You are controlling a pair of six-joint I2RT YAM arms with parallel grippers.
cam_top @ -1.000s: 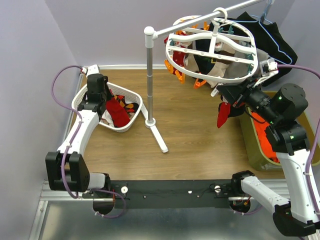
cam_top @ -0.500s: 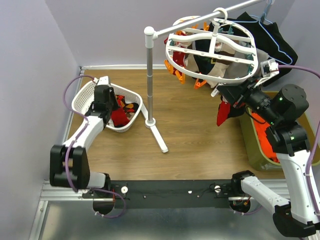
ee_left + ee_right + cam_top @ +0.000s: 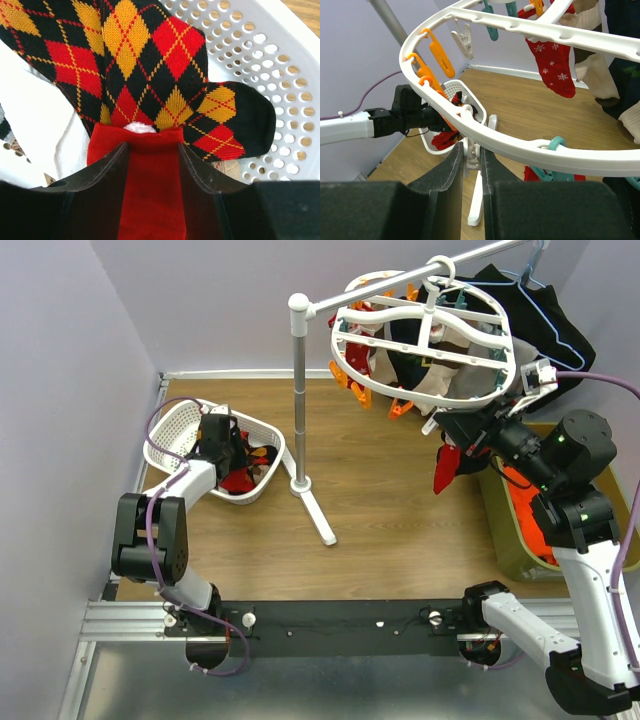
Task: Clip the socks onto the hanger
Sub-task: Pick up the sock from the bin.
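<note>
overhead view of a wooden bench [image 3: 380, 530] with two robot arms. the left arm reaches into a white lattice basket [image 3: 170, 435] at the left. the right arm is raised at the right, under a white oval hanger [image 3: 425, 325] hung from a metal stand [image 3: 298, 390].

the left wrist view looks down into the basket. the left gripper [image 3: 154, 147] has its jaws parted either side of a plain red sock [image 3: 152, 190], whose cuff fills the gap between them. it looks loosely framed rather than pinched. just beyond it lie black socks with red and yellow diamonds [image 3: 150, 65], overlapping each other on the basket's perforated wall.

the right wrist view looks out under the hanger's rim. the right gripper [image 3: 472, 150] is narrow, with its jaws closed on a white clip [image 3: 469, 145] that dangles from the rim. orange clips [image 3: 440, 52] and a teal clip [image 3: 552, 150] hang free nearby. a red sock with white snowflakes [image 3: 552, 65] is already clipped at the far side. in the overhead view, another red sock [image 3: 446, 468] hangs just beside the right gripper. what holds it cannot be told.

the socks are likely light, soft and limp. they will fold and drape from any hold, and may drag a neighbour along. the cuff looks like the best place to grip, as it leaves an edge free for the clip. the hanger hangs by its hook, so it will probably swing if pushed.
</note>
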